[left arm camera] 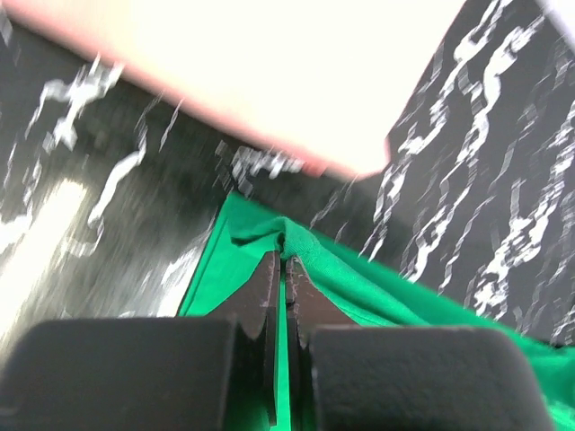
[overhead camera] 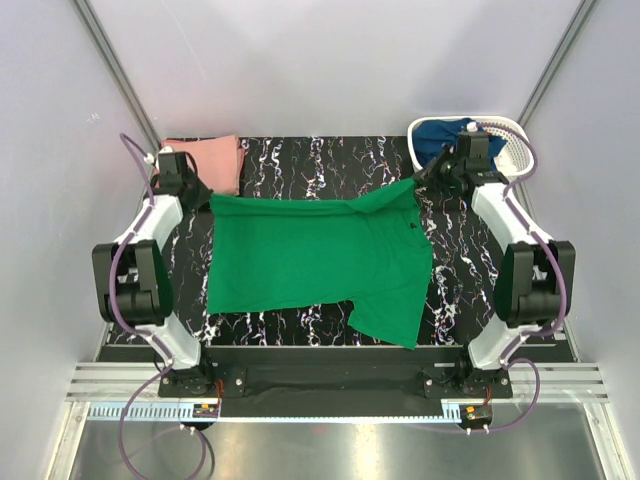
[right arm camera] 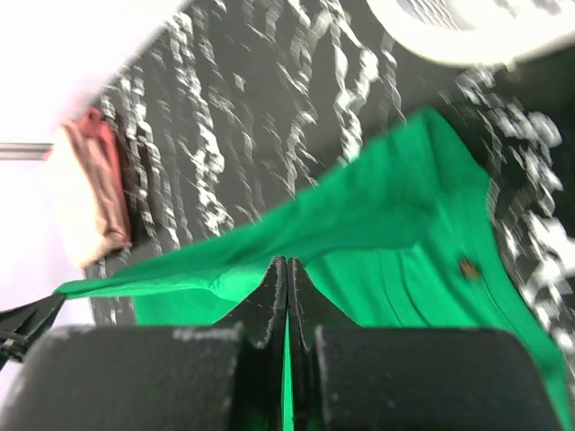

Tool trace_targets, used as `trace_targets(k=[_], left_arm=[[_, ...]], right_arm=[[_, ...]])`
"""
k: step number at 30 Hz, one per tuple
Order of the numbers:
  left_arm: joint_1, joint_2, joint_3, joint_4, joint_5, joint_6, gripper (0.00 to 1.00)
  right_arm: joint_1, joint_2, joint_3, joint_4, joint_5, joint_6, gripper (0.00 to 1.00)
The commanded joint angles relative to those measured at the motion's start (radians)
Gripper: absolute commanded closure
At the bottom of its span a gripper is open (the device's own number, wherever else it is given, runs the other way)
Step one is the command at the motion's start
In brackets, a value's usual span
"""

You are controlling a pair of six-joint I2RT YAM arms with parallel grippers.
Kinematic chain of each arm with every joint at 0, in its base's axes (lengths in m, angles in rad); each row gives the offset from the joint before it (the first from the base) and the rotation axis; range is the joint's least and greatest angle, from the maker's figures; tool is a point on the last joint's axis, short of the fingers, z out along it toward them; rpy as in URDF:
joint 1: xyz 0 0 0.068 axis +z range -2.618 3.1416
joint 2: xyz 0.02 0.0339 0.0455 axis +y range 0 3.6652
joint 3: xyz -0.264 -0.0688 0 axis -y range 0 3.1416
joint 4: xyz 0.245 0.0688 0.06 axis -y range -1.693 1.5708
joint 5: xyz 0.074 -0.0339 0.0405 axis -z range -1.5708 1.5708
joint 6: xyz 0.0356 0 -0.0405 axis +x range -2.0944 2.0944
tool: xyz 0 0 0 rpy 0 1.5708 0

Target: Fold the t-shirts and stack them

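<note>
The bright green t-shirt (overhead camera: pixel 320 260) lies spread on the black marbled table (overhead camera: pixel 320 155), one sleeve toward the near right. My left gripper (overhead camera: pixel 206 196) is shut on its far left corner; in the left wrist view, green cloth (left arm camera: pixel 368 283) is pinched at the gripper's (left arm camera: pixel 284 257) tips. My right gripper (overhead camera: pixel 420 180) is shut on the far right corner, with the green fabric (right arm camera: pixel 404 233) bunched at the gripper's (right arm camera: pixel 287 262) tips. The folded salmon pink t-shirt (overhead camera: pixel 208 160) rests at the back left. The navy t-shirt (overhead camera: pixel 440 135) sits in the basket.
The white lattice basket (overhead camera: pixel 516 140) stands at the back right corner, close behind my right wrist. The pink t-shirt (left arm camera: pixel 269 81) lies just beyond my left gripper. Grey walls enclose the table on three sides.
</note>
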Motion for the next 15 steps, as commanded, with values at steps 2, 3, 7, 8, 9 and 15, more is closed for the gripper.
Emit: trace_targets(k=[2, 3, 7, 8, 9, 15], left_arm=[[0.022, 0.074, 0.144, 0.042, 0.065, 0.042, 1.00], [0.028, 0.088, 0.156, 0.051, 0.082, 0.042, 1.00], [0.050, 0.154, 0.201, 0.111, 0.172, 0.043, 1.00], [0.051, 0.160, 0.205, 0.137, 0.187, 0.049, 1.00], [0.053, 0.165, 0.205, 0.152, 0.197, 0.052, 1.00], [0.062, 0.198, 0.204, 0.248, 0.292, 0.057, 1.00]], right_arm=[[-0.007, 0.085, 0.102, 0.117, -0.069, 0.008, 1.00], [-0.007, 0.096, 0.117, 0.151, -0.078, 0.005, 1.00], [-0.007, 0.169, 0.216, 0.217, -0.106, -0.029, 1.00], [-0.006, 0.181, 0.223, 0.236, -0.115, -0.050, 1.00], [-0.006, 0.195, 0.234, 0.268, -0.129, -0.063, 1.00], [-0.006, 0.229, 0.259, 0.380, -0.110, -0.126, 1.00]])
